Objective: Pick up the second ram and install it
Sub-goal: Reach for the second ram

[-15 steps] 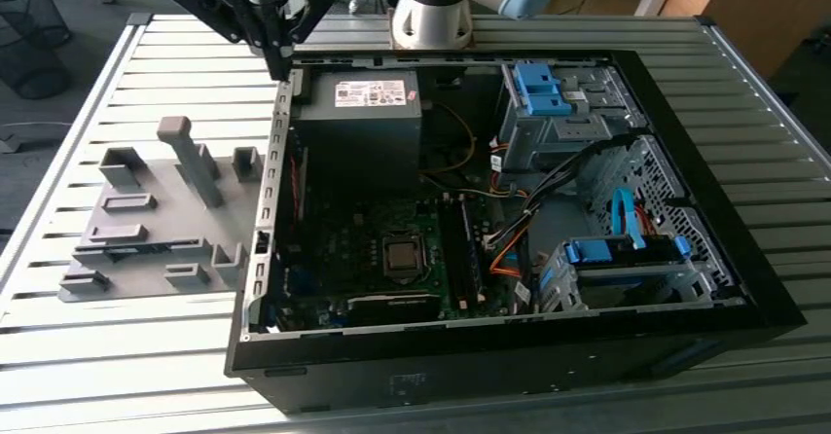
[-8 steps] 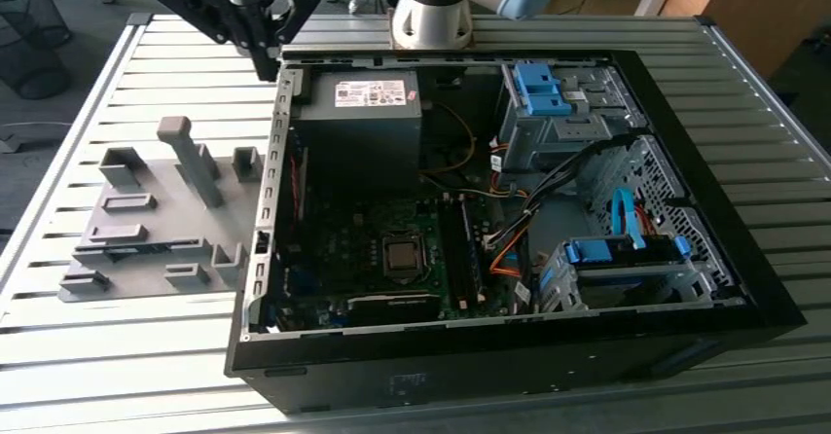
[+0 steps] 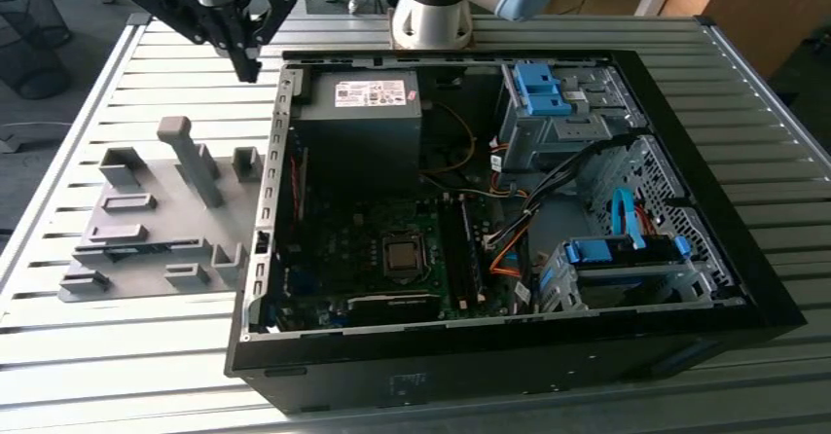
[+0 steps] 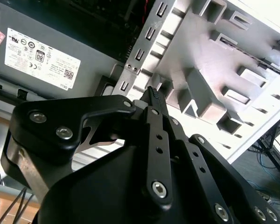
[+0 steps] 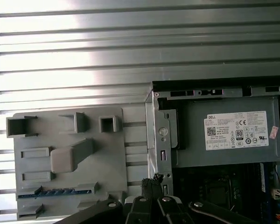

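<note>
1. Currently nothing is picked up: the second ram (image 5: 56, 192), a thin blue-green strip, lies in a long groove of the grey fixture (image 5: 112, 163).
2. Black and jointed, the end effector (image 3: 247, 64) hangs empty above the fixture's case-side edge, fingers pressed together.
3. Grasping and installing are not yet done.
4. Matte, blocky plastic, the fixture sits on the ribbed metal desk (image 3: 130, 356) beside the open computer case (image 3: 520, 376).

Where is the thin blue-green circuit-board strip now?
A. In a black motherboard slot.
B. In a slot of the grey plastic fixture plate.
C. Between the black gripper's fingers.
B: in the first wrist view the blue-green strip sits in a slot of the grey fixture plate, apart from the gripper.
</note>
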`<action>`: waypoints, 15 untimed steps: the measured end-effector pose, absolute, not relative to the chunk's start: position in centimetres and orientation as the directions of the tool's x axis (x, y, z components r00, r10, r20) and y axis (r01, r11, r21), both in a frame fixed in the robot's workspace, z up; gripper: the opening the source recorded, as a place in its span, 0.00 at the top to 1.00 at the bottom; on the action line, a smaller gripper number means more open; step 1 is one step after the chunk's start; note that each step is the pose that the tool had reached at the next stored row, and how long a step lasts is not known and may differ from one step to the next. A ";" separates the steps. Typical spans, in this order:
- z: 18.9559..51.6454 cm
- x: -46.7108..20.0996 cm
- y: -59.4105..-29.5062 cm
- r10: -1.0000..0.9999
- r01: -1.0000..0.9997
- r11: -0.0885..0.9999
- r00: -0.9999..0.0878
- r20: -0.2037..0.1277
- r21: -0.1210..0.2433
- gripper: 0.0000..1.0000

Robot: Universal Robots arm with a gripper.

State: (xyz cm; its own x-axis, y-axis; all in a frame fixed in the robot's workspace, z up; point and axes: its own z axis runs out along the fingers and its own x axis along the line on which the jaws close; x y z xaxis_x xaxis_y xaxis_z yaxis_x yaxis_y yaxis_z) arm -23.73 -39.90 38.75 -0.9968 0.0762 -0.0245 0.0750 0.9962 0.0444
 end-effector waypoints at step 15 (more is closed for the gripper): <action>38.6 -27.1 -40.4 0.076 0.075 0.996 -0.997 -0.024 0.044 0.89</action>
